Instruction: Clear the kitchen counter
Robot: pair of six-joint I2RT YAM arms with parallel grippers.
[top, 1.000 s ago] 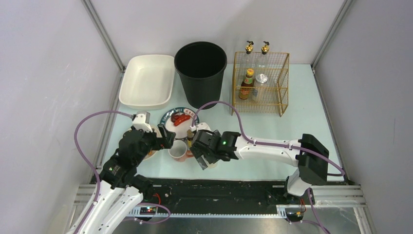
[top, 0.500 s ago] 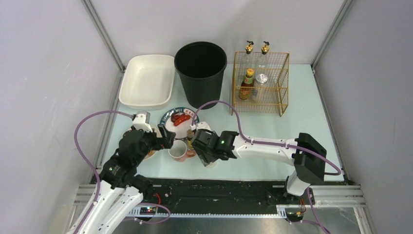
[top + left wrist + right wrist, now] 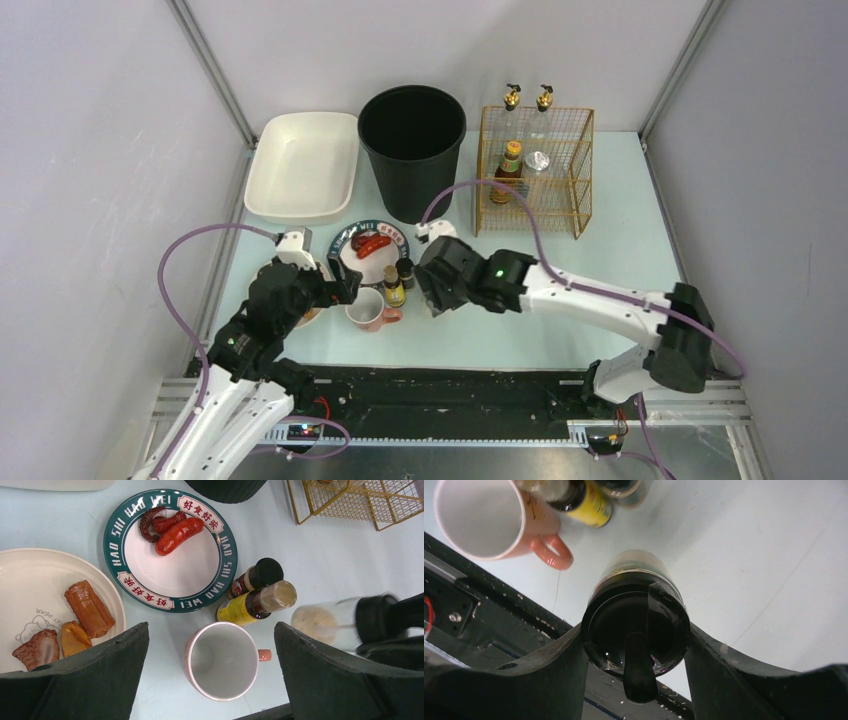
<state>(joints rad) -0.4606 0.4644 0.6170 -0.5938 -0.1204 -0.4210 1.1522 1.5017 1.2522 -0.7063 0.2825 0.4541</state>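
Kitchen counter [image 3: 620, 250], pale mint green, carries everything in sight. A white tray [image 3: 303, 165] lies at its far left corner, and a black bin [image 3: 412, 190] stands at the middle of the far edge. A gold wire rack [image 3: 582, 175] sits toward the far right with a red-labelled bottle [image 3: 509, 172] inside.

The clutter is tight toward the near left. A green-rimmed plate [image 3: 112, 555] with sausages [image 3: 177, 530] lies just in front of the bin. A cream plate [image 3: 30, 580] with brown food pieces [image 3: 90, 607] lies beside it, toward the left edge. An empty pink mug [image 3: 220, 660] stands upright nearer the front edge. A black-capped bottle [image 3: 260, 575] and a yellow-labelled bottle [image 3: 250, 605] stand close together at the green plate's right rim, just beyond the mug.

The left claw [image 3: 210, 675] hangs above the mug, fingers spread wide and gripping nothing. The right claw [image 3: 635, 635] is closed partway round the black lid of a clear jar [image 3: 634, 570], clamping it on both sides. The jar is tilted just right of the yellow-labelled bottle; whether its base touches the counter cannot be told. The mug and both bottles stand between the two claws.
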